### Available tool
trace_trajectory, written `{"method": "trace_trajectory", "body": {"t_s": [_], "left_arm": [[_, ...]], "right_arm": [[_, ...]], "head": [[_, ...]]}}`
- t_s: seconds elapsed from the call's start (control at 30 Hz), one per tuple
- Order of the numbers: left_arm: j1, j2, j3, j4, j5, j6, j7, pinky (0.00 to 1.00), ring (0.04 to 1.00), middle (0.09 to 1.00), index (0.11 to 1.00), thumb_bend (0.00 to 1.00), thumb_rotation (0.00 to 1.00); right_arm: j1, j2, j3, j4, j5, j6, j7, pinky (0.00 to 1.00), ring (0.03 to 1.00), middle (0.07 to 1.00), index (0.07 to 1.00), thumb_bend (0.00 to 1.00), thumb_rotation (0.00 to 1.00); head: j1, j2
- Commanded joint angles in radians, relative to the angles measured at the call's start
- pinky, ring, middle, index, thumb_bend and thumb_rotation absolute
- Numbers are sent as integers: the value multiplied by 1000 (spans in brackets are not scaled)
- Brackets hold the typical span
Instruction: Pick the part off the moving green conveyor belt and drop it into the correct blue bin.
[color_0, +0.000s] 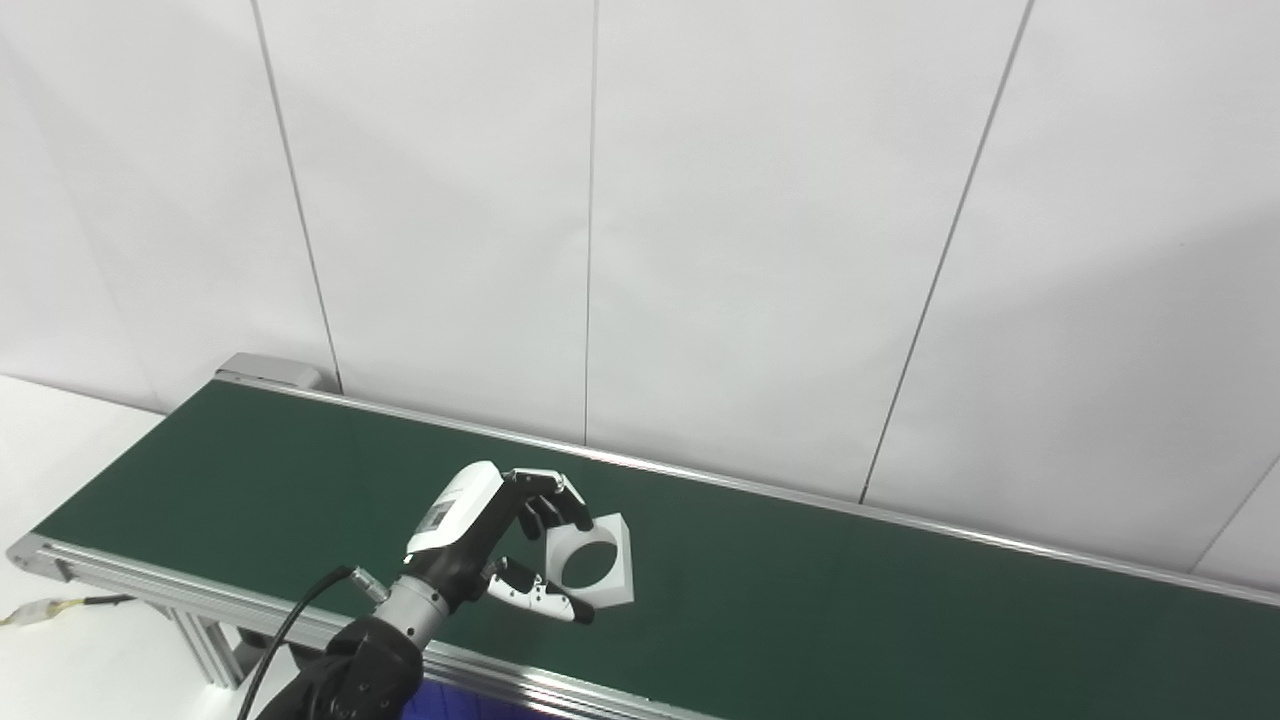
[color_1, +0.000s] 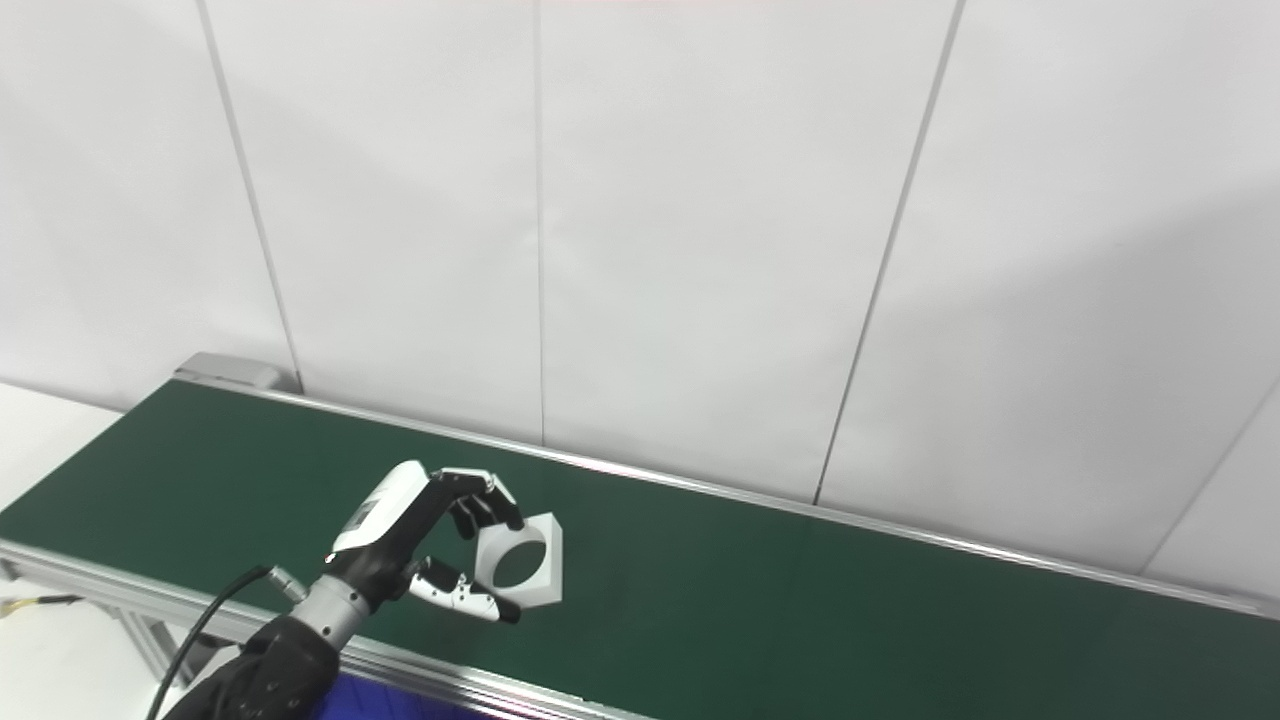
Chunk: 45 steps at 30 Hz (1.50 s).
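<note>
Left eye view: white, flat-sided plastic block with a large round hole through it, lower centre-left of frame, over the dark green conveyor belt. Tilted up on edge, bore facing the camera. Lifted clear of the belt.

Left robot hand, black and white, entering from the lower left. Partly closed around the block's left side: upper fingers curled over the top left corner, thumb reaching under the lower left edge. Contact apparent at both places; taken as a pinch on the block. Right robot hand: not in view.

Handling, as judgement only. Rigid, not fragile, likely light given the hollow centre. Smooth, probably slippery faces; risk of pivoting or slipping from a corner hold. Best hold across two opposite flat sides, or one digit through the bore against the outer wall. Present grip sits well off to one side, so some swing to be expected in transit.

Strip of blue visible at the bottom edge, below the silver aluminium belt frame; possibly a bin, too little shown to confirm. Plain white wall panels across the upper frame. No counter seen.
</note>
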Motion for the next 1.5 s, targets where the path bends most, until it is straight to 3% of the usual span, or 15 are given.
{"method": "trace_trajectory", "body": {"t_s": [0.0,0.27,0.5,0.67,0.97,1.07,1.13,1.47], "left_arm": [[-4,10,8,-42,-17,-45,-6,439,445,501,495,499,0],[32,19,9,-89,-38,-69,-57,444,452,508,485,500,0],[62,27,21,-69,-79,-133,-76,391,412,496,515,498,0],[97,29,27,-65,-88,-131,-93,406,427,486,514,498,0],[161,0,23,-47,-135,-195,-102,391,409,496,520,497,0],[190,-13,16,-57,-140,-188,-108,356,390,501,521,495,0],[212,-22,8,-69,-135,-175,-117,417,423,494,509,498,0],[265,-37,-26,-110,-101,-176,-152,411,425,502,505,498,0]], "right_arm": [[3,12,4,-49,-7,15,-11,769,822,837,844,1000,178],[16,39,25,-82,-36,43,-21,822,854,863,874,941,179],[10,75,46,-99,-82,82,-43,840,864,871,886,933,244],[4,87,58,-116,-113,109,-53,840,866,878,894,940,294],[-9,98,66,-148,-137,145,-61,825,862,880,891,954,320],[-10,101,68,-161,-133,161,-62,820,858,876,890,955,324],[-13,103,67,-170,-131,174,-62,820,857,872,886,967,328],[-16,95,63,-218,-129,221,-58,821,847,860,884,982,353]], "head": [[-9,5],[-88,64],[-186,115],[-234,160],[-261,214],[-276,241],[-280,254],[-295,313]]}}
